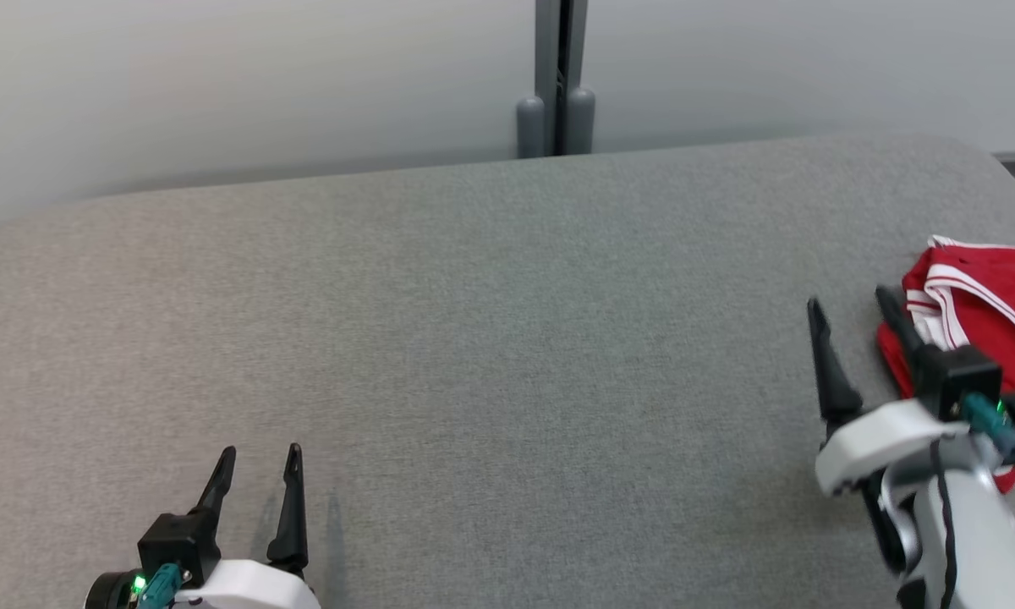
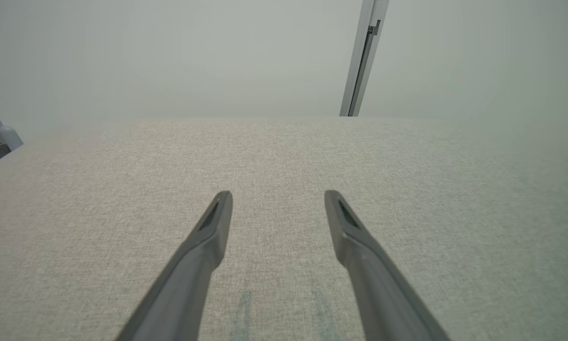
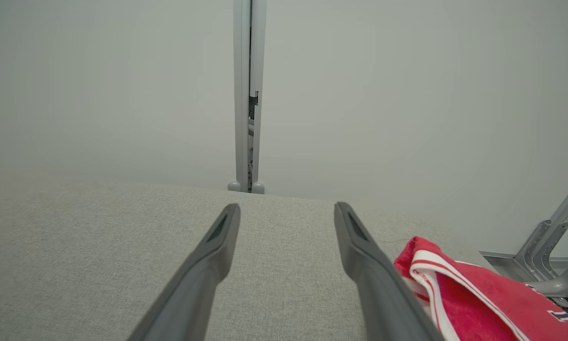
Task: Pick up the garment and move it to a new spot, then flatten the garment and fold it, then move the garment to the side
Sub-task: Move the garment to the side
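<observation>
A red garment [image 1: 981, 296] with white stripes lies folded at the far right edge of the grey padded table [image 1: 491, 338]. In the right wrist view the garment [image 3: 483, 298] sits low on the right, just beside the right finger. My right gripper [image 1: 850, 309] stands open just left of the garment, nothing between its fingers; its right finger overlaps the cloth's left edge in the head view. At the lower left, my left gripper [image 1: 258, 457] is open over bare table; the left wrist view shows my left gripper [image 2: 278, 194] with empty fingers.
A pale wall runs behind the table, with a grey vertical post [image 1: 556, 80] at its middle. A grey metal frame [image 3: 544, 255] stands past the table's right end. The table's rounded far right corner and right edge are close to the garment.
</observation>
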Controlling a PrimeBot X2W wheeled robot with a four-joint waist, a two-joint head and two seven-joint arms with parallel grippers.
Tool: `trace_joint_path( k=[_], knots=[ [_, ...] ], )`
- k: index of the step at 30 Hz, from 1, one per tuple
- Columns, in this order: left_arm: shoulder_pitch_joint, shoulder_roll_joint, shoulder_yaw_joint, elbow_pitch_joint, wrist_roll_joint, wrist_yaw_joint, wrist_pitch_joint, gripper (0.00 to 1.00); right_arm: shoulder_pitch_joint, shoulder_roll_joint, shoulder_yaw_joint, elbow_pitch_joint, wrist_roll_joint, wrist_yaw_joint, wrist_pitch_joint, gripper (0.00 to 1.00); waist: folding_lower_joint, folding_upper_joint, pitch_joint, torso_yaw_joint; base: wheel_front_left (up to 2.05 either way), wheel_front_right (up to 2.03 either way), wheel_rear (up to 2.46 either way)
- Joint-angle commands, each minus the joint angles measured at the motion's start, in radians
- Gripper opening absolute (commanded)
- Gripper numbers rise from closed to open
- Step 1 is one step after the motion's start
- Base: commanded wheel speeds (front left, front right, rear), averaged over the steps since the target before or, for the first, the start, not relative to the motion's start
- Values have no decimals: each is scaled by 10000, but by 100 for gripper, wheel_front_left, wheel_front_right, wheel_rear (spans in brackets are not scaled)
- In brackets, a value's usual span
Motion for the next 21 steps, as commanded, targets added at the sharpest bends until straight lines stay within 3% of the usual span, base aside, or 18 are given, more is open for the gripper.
trace_joint_path(
  k=[1,8,21],
  knots=[
    [163,41,88,16,23,84,-45,100,557,60,115,-155,151,-5,5,100,0,-1,-395,347,0,0,0],
    [481,44,314,31,67,79,-45,100,1914,302,383,-261,444,-5,5,100,0,-1,-815,667,0,0,0],
    [771,41,586,-241,-10,-6,-45,100,2882,380,581,-594,830,-5,5,100,0,-1,-1082,759,0,0,0]
  ],
)
